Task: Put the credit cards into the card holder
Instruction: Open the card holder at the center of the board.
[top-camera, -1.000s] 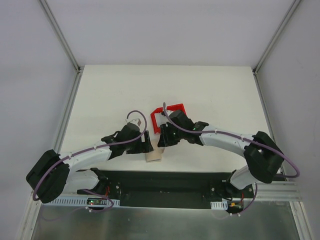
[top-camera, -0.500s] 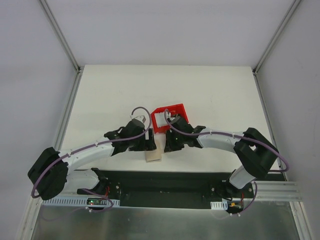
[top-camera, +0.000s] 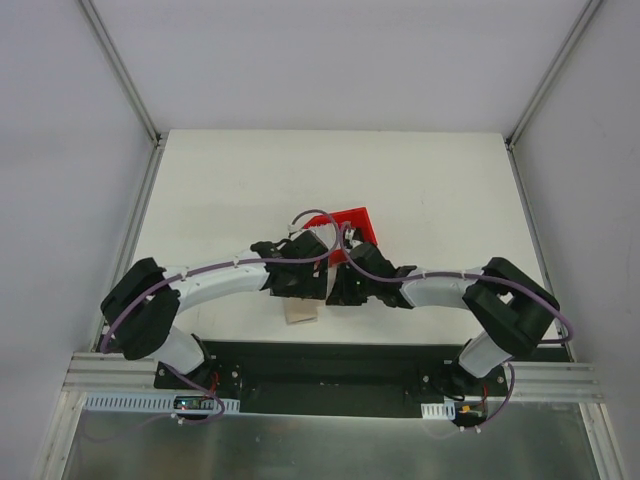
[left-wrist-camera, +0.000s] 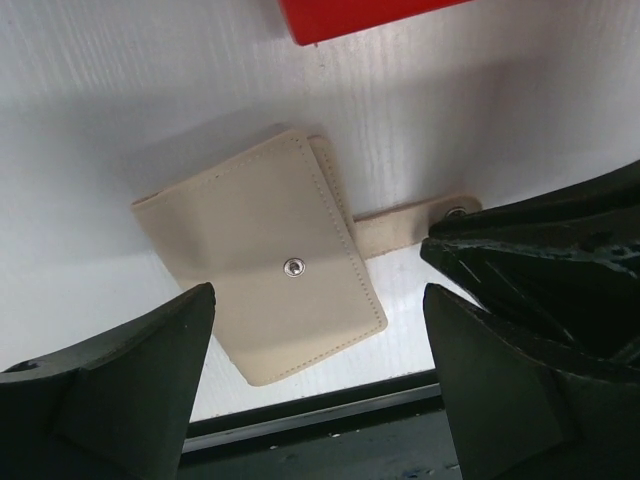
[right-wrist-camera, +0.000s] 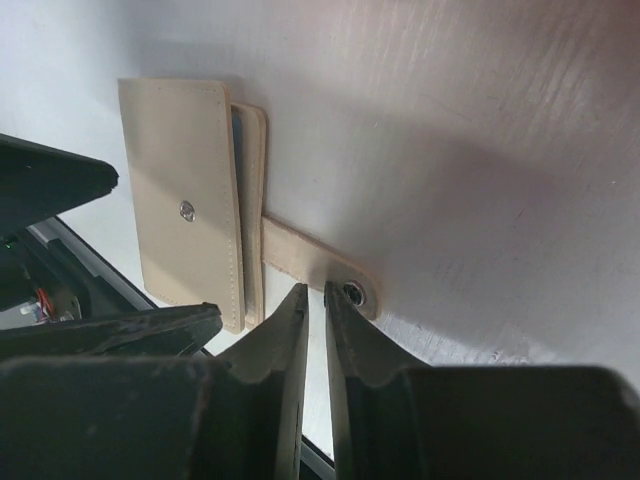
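The card holder (top-camera: 300, 314) lies flat and folded on the counter (top-camera: 230, 180), close to the middle of its near edge. It sits on the near side of the red bin (top-camera: 352, 220) and apart from it. Its tan flap faces up with a round stud (left-wrist-camera: 293, 266) in the middle. A sliver of pale blue shows between the flaps in the right wrist view. The strap (right-wrist-camera: 300, 252) lies unfastened, stretched out sideways on the counter with its snap (right-wrist-camera: 352, 292) at the far end.

The left end effector (left-wrist-camera: 318, 300) hangs just above the holder. Its jaws are wide apart with nothing between them, one finger (left-wrist-camera: 130, 390) on each side of the flap's near corner.

The right end effector (right-wrist-camera: 315, 292) is down at the strap's snap end. Its jaws are almost together, with only a thin slit between them. The tips meet the strap beside the snap, but I cannot tell whether they pinch it.
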